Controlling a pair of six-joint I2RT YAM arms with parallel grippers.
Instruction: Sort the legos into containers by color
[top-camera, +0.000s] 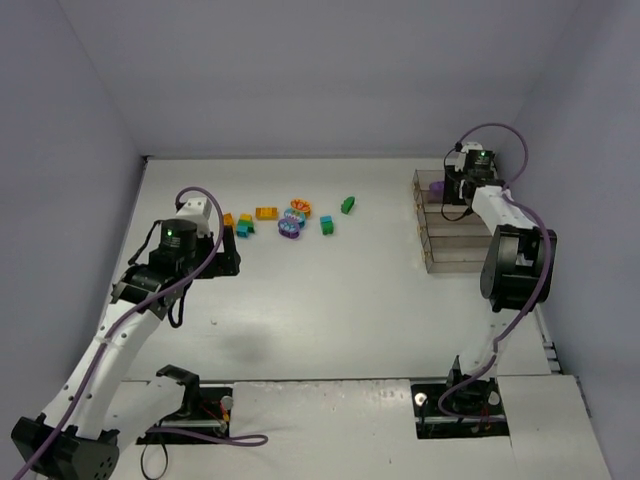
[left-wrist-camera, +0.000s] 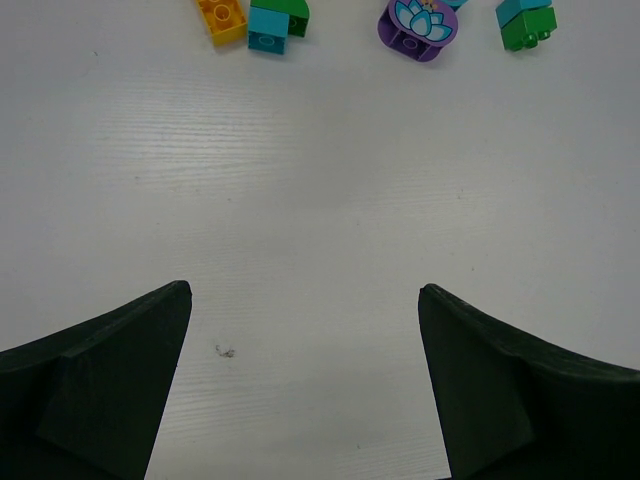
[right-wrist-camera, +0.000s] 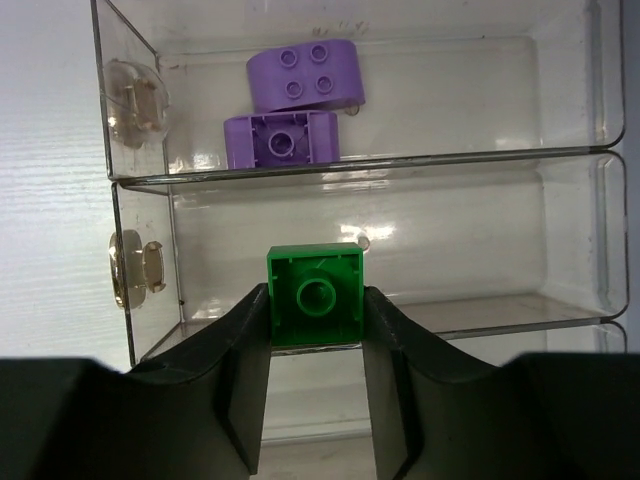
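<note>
The right gripper (right-wrist-camera: 315, 312) pinches a square green brick (right-wrist-camera: 313, 290), hollow underside and round socket showing, mid-frame with clear bins (right-wrist-camera: 400, 165) behind; the left gripper (left-wrist-camera: 305, 288) gapes wide

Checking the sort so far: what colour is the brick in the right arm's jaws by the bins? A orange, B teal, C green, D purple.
C: in the right wrist view the right gripper holds a green brick between its jaws, while the purple bricks lie in the bin behind.
</note>
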